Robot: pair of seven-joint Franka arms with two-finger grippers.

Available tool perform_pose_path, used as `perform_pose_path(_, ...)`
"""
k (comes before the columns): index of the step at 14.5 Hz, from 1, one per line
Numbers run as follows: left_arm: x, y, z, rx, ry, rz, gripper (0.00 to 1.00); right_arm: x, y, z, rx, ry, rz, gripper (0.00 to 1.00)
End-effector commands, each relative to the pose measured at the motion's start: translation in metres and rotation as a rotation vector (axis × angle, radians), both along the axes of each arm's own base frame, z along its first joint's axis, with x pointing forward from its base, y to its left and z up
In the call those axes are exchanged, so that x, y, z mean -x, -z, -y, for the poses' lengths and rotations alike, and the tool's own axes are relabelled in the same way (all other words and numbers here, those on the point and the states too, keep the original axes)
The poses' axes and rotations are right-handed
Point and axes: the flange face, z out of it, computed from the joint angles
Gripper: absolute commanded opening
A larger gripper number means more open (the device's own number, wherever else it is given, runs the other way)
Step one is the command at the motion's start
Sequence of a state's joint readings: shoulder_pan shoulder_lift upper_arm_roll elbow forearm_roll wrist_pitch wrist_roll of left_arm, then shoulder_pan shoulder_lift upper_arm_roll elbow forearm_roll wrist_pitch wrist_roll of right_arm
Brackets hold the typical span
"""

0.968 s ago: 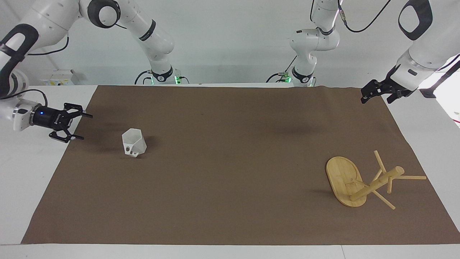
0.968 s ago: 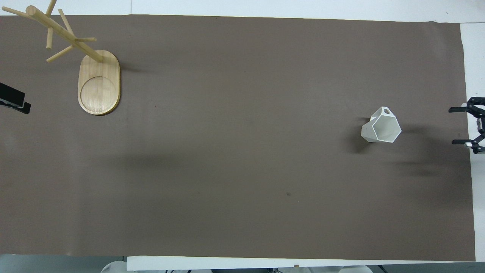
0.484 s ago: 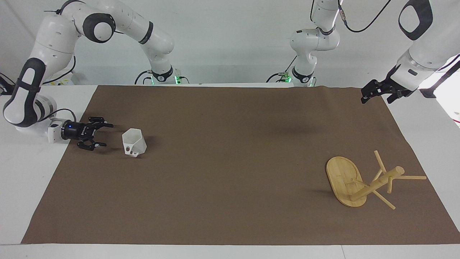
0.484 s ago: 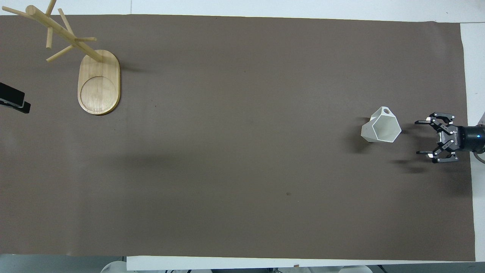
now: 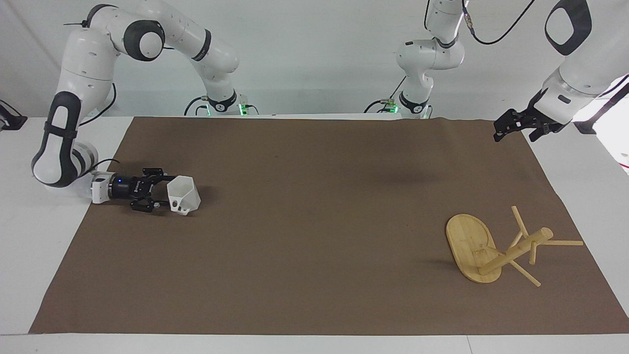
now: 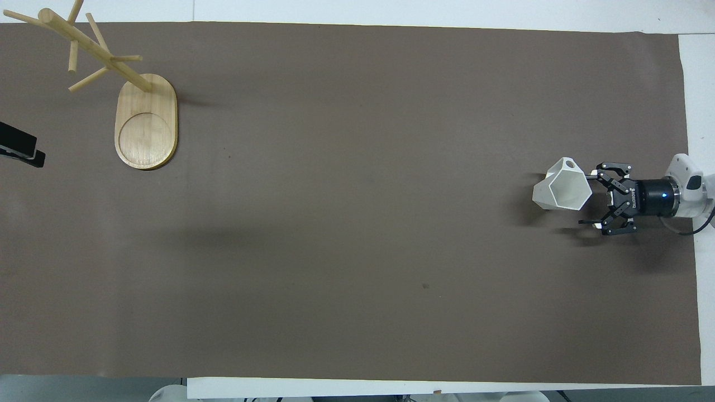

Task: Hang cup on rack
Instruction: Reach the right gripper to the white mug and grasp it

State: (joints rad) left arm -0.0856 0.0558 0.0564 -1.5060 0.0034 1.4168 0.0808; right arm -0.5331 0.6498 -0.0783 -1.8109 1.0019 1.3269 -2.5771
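Observation:
The white faceted cup [image 5: 185, 194] stands on the brown mat toward the right arm's end of the table, its handle on the side farther from the robots; it also shows in the overhead view [image 6: 560, 187]. My right gripper [image 5: 161, 192] lies low and level beside the cup, open, its fingers reaching to either side of the cup's rim [image 6: 585, 199]. I cannot tell whether they touch it. The bamboo rack [image 5: 471, 242] stands on its oval base toward the left arm's end [image 6: 146, 120], its pegs bare. My left gripper [image 5: 502, 130] waits raised over the mat's corner.
The brown mat [image 5: 314, 231] covers most of the white table. The left gripper's dark tip [image 6: 21, 149] shows at the overhead view's edge, nearer to the robots than the rack.
My right gripper has swept low across the mat's edge toward the cup and now reaches it, still open. The cup, the rack and the left arm have not moved.

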Motion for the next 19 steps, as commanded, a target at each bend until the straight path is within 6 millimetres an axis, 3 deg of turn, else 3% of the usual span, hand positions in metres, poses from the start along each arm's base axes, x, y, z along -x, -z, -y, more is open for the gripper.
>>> perform_pose_path(1, 0.006, -0.001, -0.003, 0.000, -0.012, -0.007, 1.00, 0.004, -0.007, -0.003, 0.002, 0.031, 0.027, 1.00)
perform_pose_path(9, 0.006, -0.001, -0.002, 0.000, -0.010, -0.007, 1.00, -0.003, 0.001, -0.025, -0.002, 0.053, 0.025, 1.00)
perform_pose_path(16, 0.006, -0.001, -0.002, 0.000, -0.010, -0.007, 1.00, -0.006, 0.000, -0.027, -0.012, 0.072, 0.032, 1.00)
perform_pose_path(19, 0.006, -0.001, -0.003, 0.000, -0.012, -0.007, 1.00, -0.010, 0.000, -0.038, -0.018, 0.052, 0.046, 1.00)
